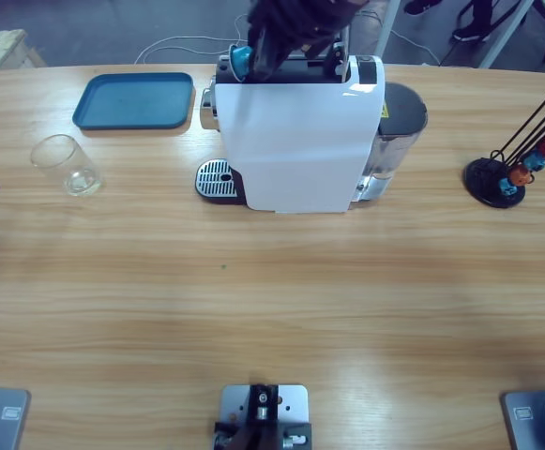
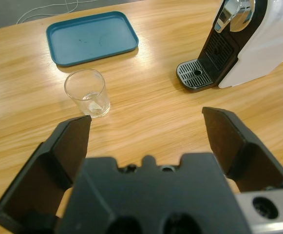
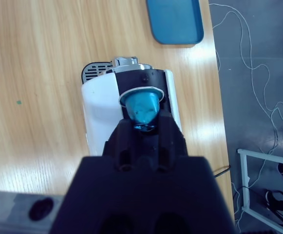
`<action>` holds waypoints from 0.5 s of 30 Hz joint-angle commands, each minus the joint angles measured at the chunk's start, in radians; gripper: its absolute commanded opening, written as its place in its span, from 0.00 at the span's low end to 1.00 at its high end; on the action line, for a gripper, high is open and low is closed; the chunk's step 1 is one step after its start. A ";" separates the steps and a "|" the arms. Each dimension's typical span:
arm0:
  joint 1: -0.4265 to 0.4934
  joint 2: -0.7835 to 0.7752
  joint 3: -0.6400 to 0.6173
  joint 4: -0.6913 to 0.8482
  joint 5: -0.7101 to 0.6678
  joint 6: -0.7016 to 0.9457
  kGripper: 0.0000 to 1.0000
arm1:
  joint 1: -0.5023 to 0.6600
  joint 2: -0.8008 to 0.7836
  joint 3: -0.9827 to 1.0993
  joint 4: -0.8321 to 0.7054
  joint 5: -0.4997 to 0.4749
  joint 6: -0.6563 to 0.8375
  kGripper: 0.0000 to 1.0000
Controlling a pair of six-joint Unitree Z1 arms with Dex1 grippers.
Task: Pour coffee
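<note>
Right end effector (image 1: 253, 52), from above, hangs over my coffee machine (image 1: 295, 141), pinching a blue capsule (image 1: 241, 60). Left wrist: left end effector (image 2: 146, 129) gapes empty near the glass (image 2: 86, 91), which shows no coffee. Right wrist: capsule (image 3: 142, 106) above the black slot (image 3: 143, 83); tilted, I'd jam it.

The left claw (image 2: 146, 124) hangs tilted downward, its two black jaws spread wide with nothing between them. The right claw (image 3: 143, 127) points steeply downward from above, its jaws closed tight together on a blue capsule (image 3: 142, 107) held at their tips.
</note>
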State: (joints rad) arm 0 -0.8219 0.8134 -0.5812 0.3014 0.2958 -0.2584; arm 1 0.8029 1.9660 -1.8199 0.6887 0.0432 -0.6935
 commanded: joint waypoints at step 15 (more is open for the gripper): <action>-0.003 -0.054 0.046 -0.012 0.016 -0.002 0.97 | -0.014 0.122 -0.113 0.112 0.003 0.004 0.28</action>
State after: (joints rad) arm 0 -0.8219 0.7871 -0.5743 0.3014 0.2958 -0.2584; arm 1 0.8024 2.0142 -1.9157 0.7587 0.0433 -0.6935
